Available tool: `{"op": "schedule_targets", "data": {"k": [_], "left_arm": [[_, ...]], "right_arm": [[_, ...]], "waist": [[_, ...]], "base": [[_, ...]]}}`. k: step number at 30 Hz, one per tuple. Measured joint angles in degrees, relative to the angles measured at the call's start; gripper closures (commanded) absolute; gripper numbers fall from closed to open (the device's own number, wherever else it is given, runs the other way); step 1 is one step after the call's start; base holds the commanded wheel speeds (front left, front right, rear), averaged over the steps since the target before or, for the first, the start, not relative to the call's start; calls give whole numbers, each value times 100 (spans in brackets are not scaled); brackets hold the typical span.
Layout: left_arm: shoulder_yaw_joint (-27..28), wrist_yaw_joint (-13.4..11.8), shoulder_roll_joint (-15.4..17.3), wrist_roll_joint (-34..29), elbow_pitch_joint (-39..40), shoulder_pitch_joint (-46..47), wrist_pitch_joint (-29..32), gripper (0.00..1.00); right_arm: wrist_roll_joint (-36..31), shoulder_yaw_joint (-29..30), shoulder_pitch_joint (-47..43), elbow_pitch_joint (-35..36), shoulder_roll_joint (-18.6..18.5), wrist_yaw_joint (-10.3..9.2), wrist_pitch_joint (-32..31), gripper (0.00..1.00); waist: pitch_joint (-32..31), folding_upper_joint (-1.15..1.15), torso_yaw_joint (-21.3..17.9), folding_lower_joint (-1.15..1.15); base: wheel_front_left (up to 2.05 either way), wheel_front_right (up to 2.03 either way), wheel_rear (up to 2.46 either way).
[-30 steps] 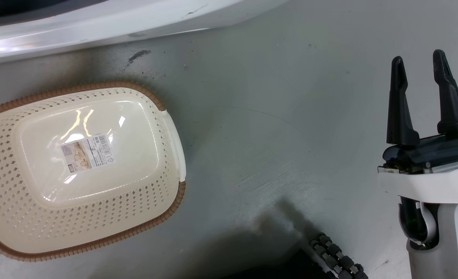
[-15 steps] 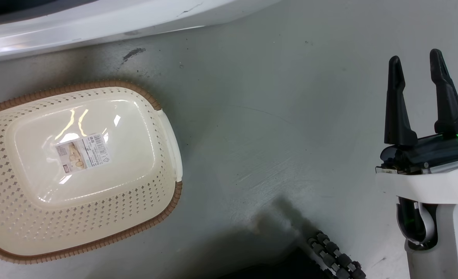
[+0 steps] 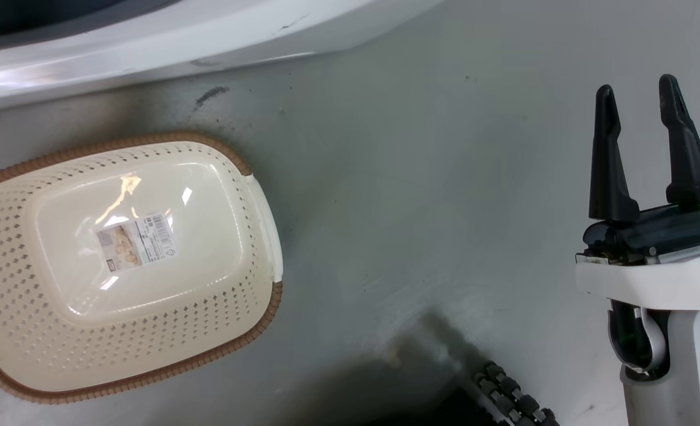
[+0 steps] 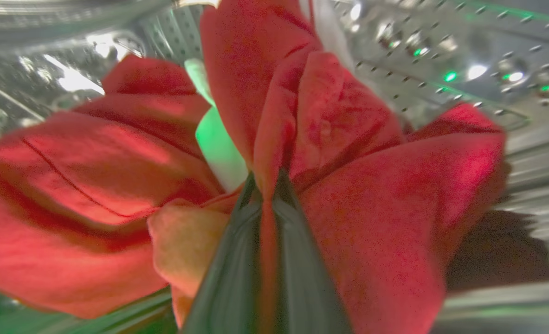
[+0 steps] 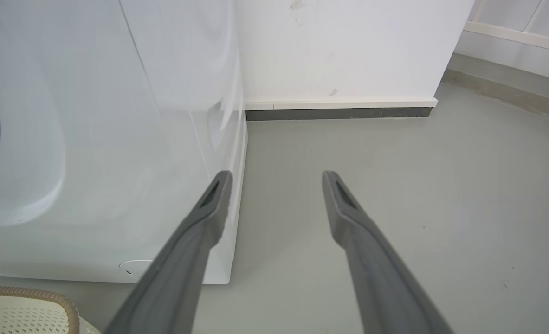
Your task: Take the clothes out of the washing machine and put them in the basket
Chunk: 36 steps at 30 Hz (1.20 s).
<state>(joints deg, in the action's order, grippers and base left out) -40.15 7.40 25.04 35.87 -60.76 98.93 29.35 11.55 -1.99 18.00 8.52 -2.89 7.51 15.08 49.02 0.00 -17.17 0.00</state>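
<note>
Inside the washing machine's perforated steel drum (image 4: pixel 441 69), my left gripper (image 4: pixel 265 181) is shut on a fold of the red clothes (image 4: pixel 358 185), which bulge around its fingers. The cream basket (image 3: pixel 24 254) with its brown rim lies on the floor at the left of the head view, with nothing in it but the label on its bottom. Its corner shows in the right wrist view (image 5: pixel 23 311). My right gripper (image 3: pixel 636 97) stands open over the floor at the right, nothing between its fingers. The washing machine's white front (image 5: pixel 107 139) is to its left (image 3: pixel 178 35).
Grey floor (image 3: pixel 415 207) spreads between the basket and my right arm. A white wall with a dark skirting (image 5: pixel 339 112) stands behind the washer. A black roller wheel of my base shows at the bottom of the head view.
The head view has shifted slightly up, so the basket and washer edge sit a little lower in the picture. The right gripper stays open and still.
</note>
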Motion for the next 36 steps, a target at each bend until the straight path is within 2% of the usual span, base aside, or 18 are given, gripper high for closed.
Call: {"op": "schedule_targets", "data": {"k": [10,26,36], "left_arm": [[-222,0,-42,346,62,-810,-1414,100],[-746,0,-168,1076,410,-2672,-2927,100],[-1148,0,-142,1122,684,-3708,-3840,100]], "right_arm": [[-272,81,-108,-108,1,0,0,0],[-558,136,-589,-301,2,0,0,0],[-715,180,-1042,-389,1,0,0,0]], "waist": [[-646,0,225,0],[-1943,0,676,-1],[-2701,0,939,-2]], "base": [[0,0,0],[0,0,0],[0,0,0]]}}
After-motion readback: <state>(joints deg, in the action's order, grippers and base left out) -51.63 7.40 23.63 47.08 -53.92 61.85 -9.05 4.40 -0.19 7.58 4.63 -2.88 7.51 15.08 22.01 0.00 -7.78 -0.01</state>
